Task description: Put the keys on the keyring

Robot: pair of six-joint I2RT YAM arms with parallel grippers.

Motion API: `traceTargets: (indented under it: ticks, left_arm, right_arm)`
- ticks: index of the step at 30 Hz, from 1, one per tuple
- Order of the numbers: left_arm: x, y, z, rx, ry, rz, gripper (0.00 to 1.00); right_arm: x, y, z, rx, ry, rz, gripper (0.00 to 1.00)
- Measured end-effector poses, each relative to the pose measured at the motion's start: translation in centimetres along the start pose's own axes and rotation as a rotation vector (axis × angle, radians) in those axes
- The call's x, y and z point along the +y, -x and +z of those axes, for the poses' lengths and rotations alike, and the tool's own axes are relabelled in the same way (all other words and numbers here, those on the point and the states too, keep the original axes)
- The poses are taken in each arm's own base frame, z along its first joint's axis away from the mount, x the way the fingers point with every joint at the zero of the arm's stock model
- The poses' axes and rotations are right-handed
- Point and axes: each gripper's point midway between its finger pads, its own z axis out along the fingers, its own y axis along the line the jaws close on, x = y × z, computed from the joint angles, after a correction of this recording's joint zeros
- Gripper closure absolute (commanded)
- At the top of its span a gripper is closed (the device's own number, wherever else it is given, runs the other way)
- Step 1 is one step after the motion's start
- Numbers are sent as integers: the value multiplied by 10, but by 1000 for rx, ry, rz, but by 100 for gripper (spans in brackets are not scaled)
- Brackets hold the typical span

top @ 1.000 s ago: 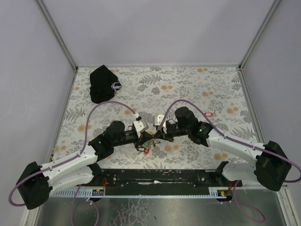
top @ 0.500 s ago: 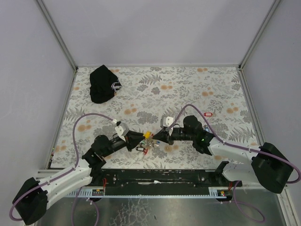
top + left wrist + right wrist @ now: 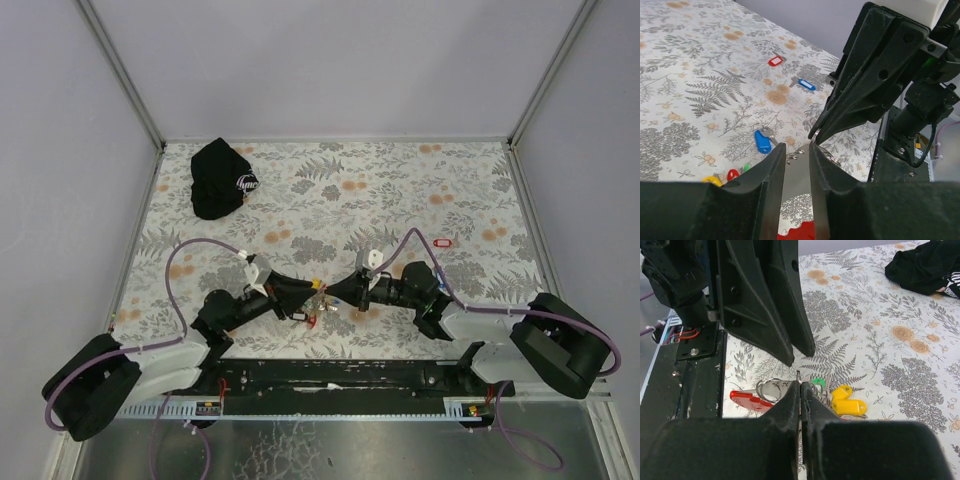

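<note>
Metal keyring held near-centre above tabletop beside yellow-tagged keys | left hand slightly apart over grey bar | right hand pinched together at the bunch | likely light, stiff, slippery: hold ring by bar, keys by plastic tags

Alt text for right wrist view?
Shut right gripper, tips at the keyring, which is held with a red piece and green and yellow keys above a floral table. Left gripper open just beyond; black cap top right.
</note>
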Motion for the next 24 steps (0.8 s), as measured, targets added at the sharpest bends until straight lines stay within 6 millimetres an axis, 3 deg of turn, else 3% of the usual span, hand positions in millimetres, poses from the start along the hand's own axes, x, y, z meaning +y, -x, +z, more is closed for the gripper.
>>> traceTargets:
  ticks: [13, 24]
  left_arm:
    - [-8, 5, 5, -31, -51, -21, 73]
    - [-3, -10, 7, 10, -38, -66, 74]
  right_arm:
    - [-1, 4, 2, -76, -18, 61, 100]
    - [1, 7, 3, -107, -12, 92, 100]
